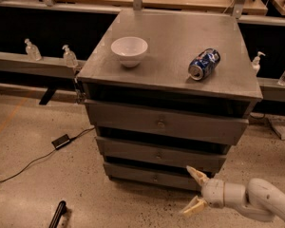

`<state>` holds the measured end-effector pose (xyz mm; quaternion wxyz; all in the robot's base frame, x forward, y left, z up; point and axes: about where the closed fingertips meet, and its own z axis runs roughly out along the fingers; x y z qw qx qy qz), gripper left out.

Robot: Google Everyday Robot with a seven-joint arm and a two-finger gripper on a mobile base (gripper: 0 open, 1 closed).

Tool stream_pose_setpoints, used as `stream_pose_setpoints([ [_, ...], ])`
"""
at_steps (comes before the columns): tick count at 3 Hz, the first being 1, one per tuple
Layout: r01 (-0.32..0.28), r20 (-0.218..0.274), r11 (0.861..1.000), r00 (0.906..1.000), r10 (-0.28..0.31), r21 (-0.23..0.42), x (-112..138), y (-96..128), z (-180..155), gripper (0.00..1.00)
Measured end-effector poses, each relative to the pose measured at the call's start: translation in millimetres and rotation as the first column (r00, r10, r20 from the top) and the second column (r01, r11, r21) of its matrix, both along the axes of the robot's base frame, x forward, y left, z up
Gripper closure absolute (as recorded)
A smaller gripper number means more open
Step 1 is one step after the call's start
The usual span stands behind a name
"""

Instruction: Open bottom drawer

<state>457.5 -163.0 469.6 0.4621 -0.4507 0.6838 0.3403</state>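
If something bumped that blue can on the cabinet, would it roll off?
Probably it would roll: the can lies on its side on the flat cabinet top. It looks like thin metal, so likely light and easily dented. The open tool sits low by the bottom drawer.

My claw (190, 190), fingers spread, hangs by the bottom drawer (142, 175) at its right end. I see bare floor (128, 203) before the front; a black adapter (61, 140) lies well left.
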Motion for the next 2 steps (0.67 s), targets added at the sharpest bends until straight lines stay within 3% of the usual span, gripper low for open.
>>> stream_pose_setpoints([
  [1, -0.078, -0.054, 0.985, 0.9961, 0.070, -0.151, 47, -20, -74, 0.00],
  [2, -0.160, -0.157, 0.961, 0.9795, 0.127, -0.224, 76, -31, -136, 0.00],
])
